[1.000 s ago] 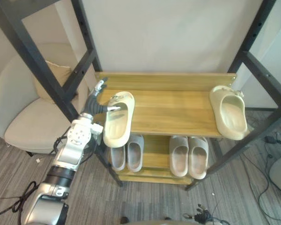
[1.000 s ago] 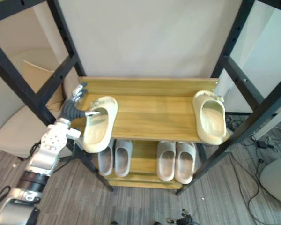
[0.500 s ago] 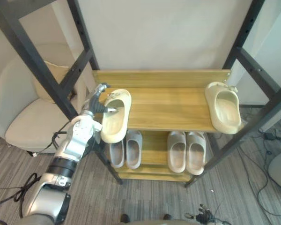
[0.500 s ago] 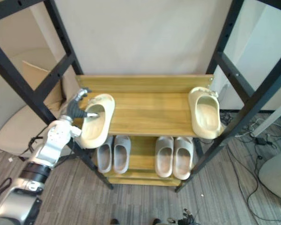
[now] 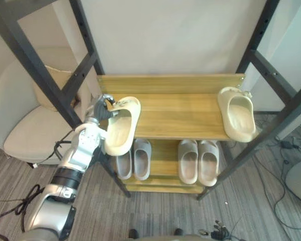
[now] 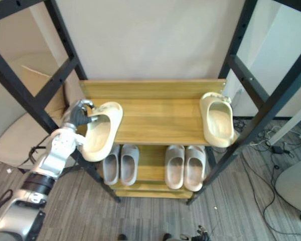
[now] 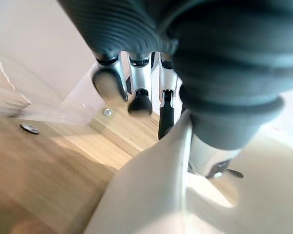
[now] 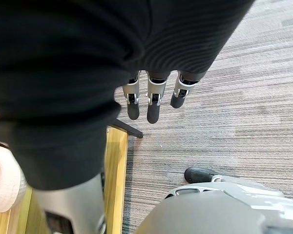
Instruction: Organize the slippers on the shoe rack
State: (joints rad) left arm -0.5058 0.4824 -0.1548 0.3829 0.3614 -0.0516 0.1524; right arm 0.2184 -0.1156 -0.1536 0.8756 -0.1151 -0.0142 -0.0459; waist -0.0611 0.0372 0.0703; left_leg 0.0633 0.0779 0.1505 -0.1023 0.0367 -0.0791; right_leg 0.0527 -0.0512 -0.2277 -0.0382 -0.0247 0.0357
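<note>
The shoe rack (image 5: 180,118) is standing against the wall, between the frame posts (image 5: 85,45). On its top shelf the left slipper (image 5: 121,129) is lying at the left end, its near end overhanging the front edge, and the left hand (image 5: 97,113) is clasping its far left side from beside the rack. The right slipper (image 5: 237,113) is lying at the right end of the same shelf, well apart from the first. On the lower shelf (image 5: 163,168) the left pair (image 5: 134,159) and the right pair (image 5: 198,161) are sitting side by side. A chair (image 5: 25,133) is standing left of the rack, with a cushion (image 5: 50,83) leaning on its back. The right hand (image 8: 154,100) is hanging over the floor (image 8: 234,97)
</note>
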